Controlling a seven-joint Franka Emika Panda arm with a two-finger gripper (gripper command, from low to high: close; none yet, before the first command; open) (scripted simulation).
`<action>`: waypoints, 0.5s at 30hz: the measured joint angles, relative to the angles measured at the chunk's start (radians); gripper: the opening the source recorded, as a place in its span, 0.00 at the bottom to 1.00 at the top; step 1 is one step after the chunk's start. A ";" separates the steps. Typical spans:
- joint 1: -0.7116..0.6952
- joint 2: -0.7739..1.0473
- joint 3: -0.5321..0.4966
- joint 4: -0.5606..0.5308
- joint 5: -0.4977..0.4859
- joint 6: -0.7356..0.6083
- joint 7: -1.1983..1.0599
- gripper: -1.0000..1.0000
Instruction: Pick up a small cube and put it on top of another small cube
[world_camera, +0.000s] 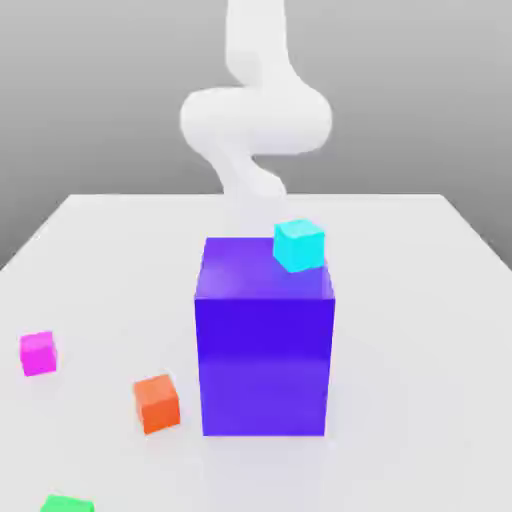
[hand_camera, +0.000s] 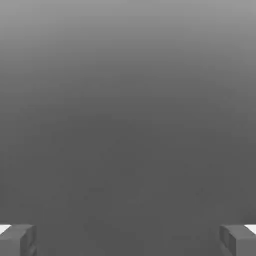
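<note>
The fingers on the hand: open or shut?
Open: the two fingers sit far apart in the hand view, with nothing between them.

The green cube (world_camera: 67, 503) is cut by the exterior view's bottom edge, the big block (world_camera: 264, 340) hides the arm's (world_camera: 255, 120) lower part, and the fingertips (hand_camera: 17, 240) run off the hand view.

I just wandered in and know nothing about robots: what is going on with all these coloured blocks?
A white robot arm rises behind a white table, and its pincer is open and holds nothing. A cyan cube shows at the top of a big blue-purple block. A small magenta cube, an orange cube and a green cube lie apart on the table, untouched.
</note>
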 joint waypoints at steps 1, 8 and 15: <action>-0.025 0.039 -0.015 -0.016 -0.006 0.021 0.015 0.50; -0.179 0.292 -0.130 -0.119 -0.032 0.161 0.105 0.50; -0.311 0.544 -0.272 -0.222 -0.008 0.300 0.158 0.50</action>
